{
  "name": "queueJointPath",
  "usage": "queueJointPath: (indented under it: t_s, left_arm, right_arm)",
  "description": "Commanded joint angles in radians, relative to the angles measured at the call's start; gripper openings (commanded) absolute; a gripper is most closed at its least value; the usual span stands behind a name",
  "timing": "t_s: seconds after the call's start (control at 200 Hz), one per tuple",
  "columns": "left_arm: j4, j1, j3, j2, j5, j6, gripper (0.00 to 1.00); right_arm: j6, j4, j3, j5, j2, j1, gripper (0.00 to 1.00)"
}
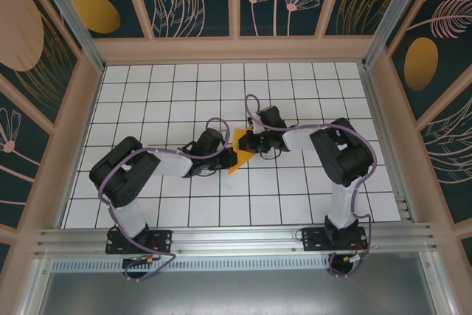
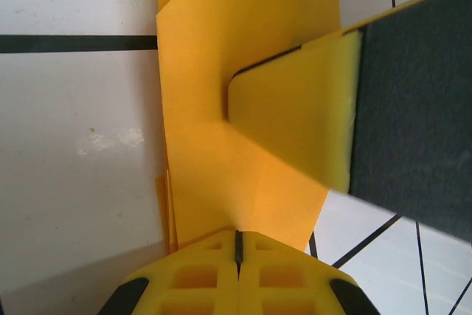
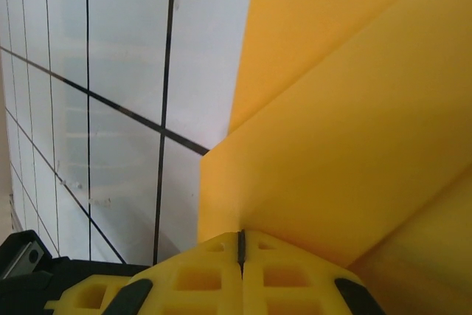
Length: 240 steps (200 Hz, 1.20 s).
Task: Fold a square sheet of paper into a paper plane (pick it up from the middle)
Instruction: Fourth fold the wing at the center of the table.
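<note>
Nearest the lens in the left wrist view: yellow fingertips (image 2: pixel 225 256) of the left jaws, pressed together with only a hairline seam between, pinching the near edge of the square sheet of paper (image 2: pixel 221 71). Sheet not flat: folded into layers, a crease running up from the pinch, a second leaf showing at the top, thin stacked edges at the left.

Same finding in the right wrist view: fingertips (image 3: pixel 221 250) of the right jaws closed tight on the paper's edge (image 3: pixel 332 145), overlapping orange-yellow panels rising away from the grip.

Across the sheet in the left wrist view: a yellow pad (image 2: pixel 295 123) on a black finger, evidently part of the right jaws, lying against the paper's face.

From above: paper (image 1: pixel 240 151), a small pointed wedge near the middle of the table (image 1: pixel 147 86), well apart from every edge, caught between left arm (image 1: pixel 140 171) and right arm (image 1: pixel 339 153), both meeting nose to nose over it. Resting on the table or hanging just clear: cannot tell.

Judged purpose of the double pinch: to keep the layers aligned and the crease taut, and to stop the leaves springing open. Judged stage: mid-fold, wings not yet formed. Risk: thin paper, liable to tear or slip if pulled unevenly.
</note>
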Motion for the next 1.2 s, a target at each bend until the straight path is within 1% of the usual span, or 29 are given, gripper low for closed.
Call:
queueJointPath:
  t_s: [0.0,0.18,0.205,0.315,0.41,0.57,0.956,1.196]
  left_arm:
    - [-0.144,0.007,-0.006,0.056,-0.074,-0.011,0.01]
    - [-0.177,0.007,-0.008,0.056,-0.078,-0.016,0.00]
    - [-0.183,0.007,-0.009,0.056,-0.078,-0.016,0.00]
    - [-0.214,0.006,-0.022,0.055,-0.078,-0.017,0.00]
    - [-0.232,0.005,-0.040,0.056,-0.078,-0.017,0.00]
    - [-0.238,0.007,-0.067,0.067,-0.072,-0.023,0.00]
    - [-0.234,0.006,-0.091,0.061,-0.073,-0.032,0.00]
    - [-0.228,0.007,-0.089,0.056,-0.072,-0.028,0.00]
  right_arm:
    - [-0.048,-0.030,-0.003,-0.014,0.000,0.006,0.05]
    - [-0.082,-0.060,0.024,0.021,0.039,-0.005,0.04]
    - [-0.086,-0.063,0.028,0.027,0.049,-0.039,0.05]
    - [-0.093,-0.061,0.042,0.059,0.070,-0.082,0.05]
    - [-0.084,-0.034,0.046,0.061,0.078,-0.117,0.05]
    - [-0.087,-0.039,0.085,0.082,0.113,-0.156,0.05]
    - [-0.072,-0.102,0.206,0.195,0.198,-0.252,0.05]
    - [-0.073,-0.128,0.276,0.251,0.212,-0.291,0.04]
